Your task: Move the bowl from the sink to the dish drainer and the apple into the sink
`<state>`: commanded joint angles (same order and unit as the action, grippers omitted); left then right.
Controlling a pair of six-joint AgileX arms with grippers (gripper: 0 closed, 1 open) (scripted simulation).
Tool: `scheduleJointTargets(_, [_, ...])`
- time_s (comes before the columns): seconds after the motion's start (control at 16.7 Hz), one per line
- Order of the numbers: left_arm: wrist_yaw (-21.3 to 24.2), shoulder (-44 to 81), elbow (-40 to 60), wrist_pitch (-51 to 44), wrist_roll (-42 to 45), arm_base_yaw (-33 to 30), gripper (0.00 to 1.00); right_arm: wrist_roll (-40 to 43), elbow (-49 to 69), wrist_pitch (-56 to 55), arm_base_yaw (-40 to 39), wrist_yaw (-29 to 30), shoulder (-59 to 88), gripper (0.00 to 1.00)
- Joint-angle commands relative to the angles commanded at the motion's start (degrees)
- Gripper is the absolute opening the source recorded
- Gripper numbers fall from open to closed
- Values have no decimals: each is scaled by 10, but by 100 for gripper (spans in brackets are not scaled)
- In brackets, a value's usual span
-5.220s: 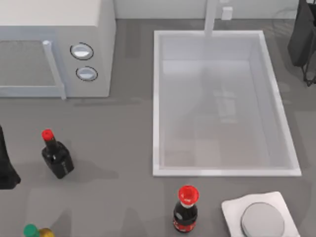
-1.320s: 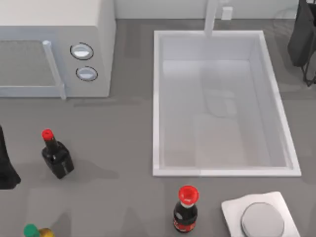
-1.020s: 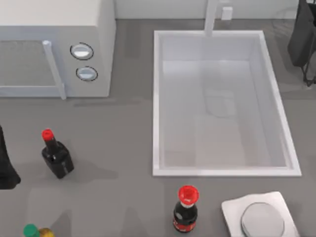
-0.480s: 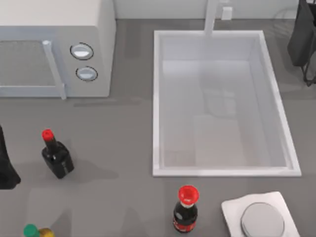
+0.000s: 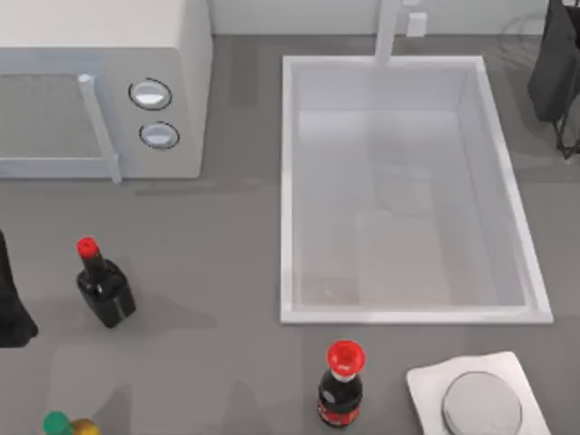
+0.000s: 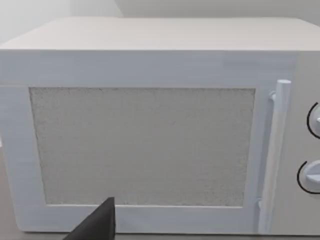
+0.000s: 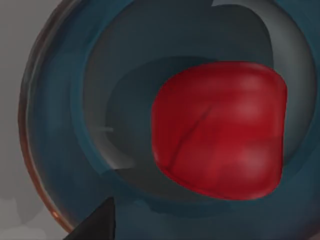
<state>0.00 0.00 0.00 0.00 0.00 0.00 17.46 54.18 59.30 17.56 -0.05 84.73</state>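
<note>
In the right wrist view the blue bowl (image 7: 65,125), with its reddish-brown rim and teal inside, lies close below the camera. The red apple (image 7: 220,130) rests inside it. One dark fingertip (image 7: 95,225) of my right gripper pokes in over the bowl's rim. From above, the white sink (image 5: 285,181) with its faucet post (image 5: 388,32) holds nothing. My right arm (image 5: 555,72) is out of the top view and my left arm (image 5: 9,308) is parked at the left edge. The dish drainer is partly in view at the back right edge.
A white microwave-like box (image 5: 100,36) stands at the back left and faces the left wrist camera (image 6: 150,50). A dark red-capped bottle (image 5: 104,285), a cola bottle (image 5: 342,385) and a green-capped bottle (image 5: 57,423) stand in front. A white square tray with a grey disc (image 5: 480,399) sits front right.
Only the faint reflection on the sink's floor shifts; the arms and the objects keep their places.
</note>
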Motion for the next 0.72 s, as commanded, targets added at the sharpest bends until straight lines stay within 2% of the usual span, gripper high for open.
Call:
scheduleJointTargets(0.48, [0, 0, 0, 0, 0, 0, 100, -4, -112, -210, 1, 0, 93, 100])
scheduleJointTargets(0.72, [0, 0, 0, 0, 0, 0, 100, -4, -134, -245, 2, 1, 112, 100])
